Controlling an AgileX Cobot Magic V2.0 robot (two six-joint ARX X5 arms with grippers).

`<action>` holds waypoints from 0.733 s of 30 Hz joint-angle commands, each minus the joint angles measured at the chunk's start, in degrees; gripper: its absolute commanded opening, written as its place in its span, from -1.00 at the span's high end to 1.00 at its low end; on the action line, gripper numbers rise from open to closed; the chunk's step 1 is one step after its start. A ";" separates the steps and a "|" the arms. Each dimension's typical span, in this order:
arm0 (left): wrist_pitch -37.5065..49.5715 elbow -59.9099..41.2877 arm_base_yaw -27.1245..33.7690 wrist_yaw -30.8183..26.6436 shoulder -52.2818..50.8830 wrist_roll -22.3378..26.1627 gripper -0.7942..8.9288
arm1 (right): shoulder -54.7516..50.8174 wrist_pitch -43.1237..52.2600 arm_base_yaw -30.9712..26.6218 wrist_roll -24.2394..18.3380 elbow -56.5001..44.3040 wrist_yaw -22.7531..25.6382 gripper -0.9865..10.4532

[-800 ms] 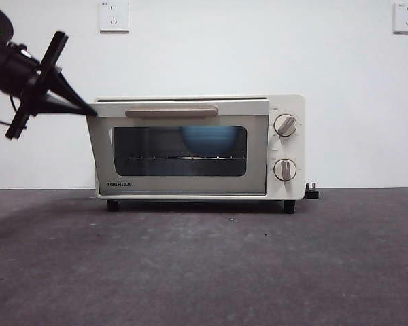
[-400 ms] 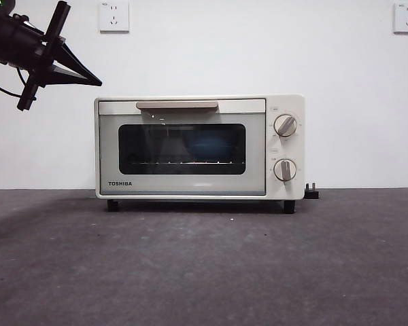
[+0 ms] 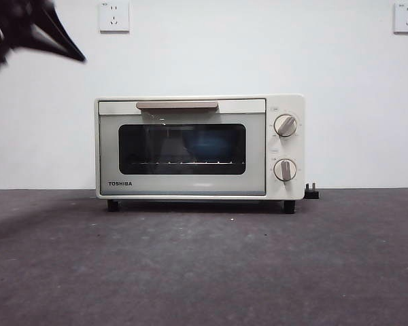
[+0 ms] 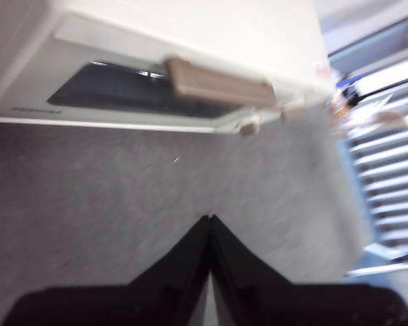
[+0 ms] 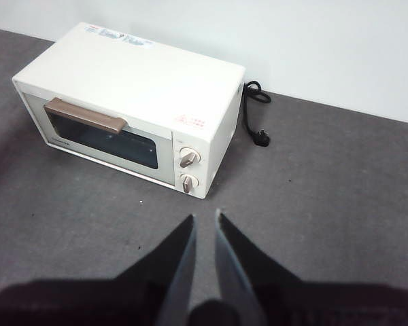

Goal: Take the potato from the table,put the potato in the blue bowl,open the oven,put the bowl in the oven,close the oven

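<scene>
Front view: oven (image 3: pixel 199 147) on table (image 3: pixel 204 272), door flush shut; blue bowl (image 3: pixel 211 142) dim behind the glass; potato unseen; left gripper (image 3: pixel 37 30) high at far left, clear of the oven.
Left wrist view: jaws pressed together, above bare table near the handle (image 4: pixel 219 84).
Right wrist view: right gripper (image 5: pixel 204 227) waits, jaws slightly spread.
Judgement: only a clean retreat remains, without nudging the door

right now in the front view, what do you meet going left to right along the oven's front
TOSHIBA logo → beige bar handle → blue bowl, dim behind the dark glass window → two round knobs, one above the other → black plug on the table just past the oven.
</scene>
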 commanded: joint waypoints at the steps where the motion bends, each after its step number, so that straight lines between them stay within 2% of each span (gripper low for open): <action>1: -5.25 -0.11 -1.42 -6.36 -5.20 12.48 0.85 | -0.04 -1.09 0.04 -1.40 -0.13 0.13 0.73; 4: -8.87 -0.13 -3.30 -14.21 -11.04 15.34 0.85 | -0.04 -1.09 0.04 -1.40 -0.13 0.11 0.73; 7: -10.21 -0.13 -5.62 -22.29 -16.39 15.58 0.85 | -0.04 -1.09 0.04 -1.36 -0.13 0.07 0.73; 10: -10.27 -0.13 -8.37 -28.06 -21.16 14.69 0.85 | -0.04 -1.09 0.04 -1.29 -0.13 0.09 0.73; 15: -11.54 -0.13 -12.72 -32.68 -27.91 13.81 0.85 | -0.04 -1.09 0.04 -1.33 -0.13 0.15 0.72; 18: -13.14 -0.13 -13.97 -32.96 -30.88 13.66 0.85 | 0.24 -1.07 0.04 -1.42 -0.13 0.26 0.72; 22: -13.81 -0.13 -14.05 -32.98 -32.70 13.66 0.85 | 1.09 -1.05 0.04 -1.40 -0.11 3.02 0.72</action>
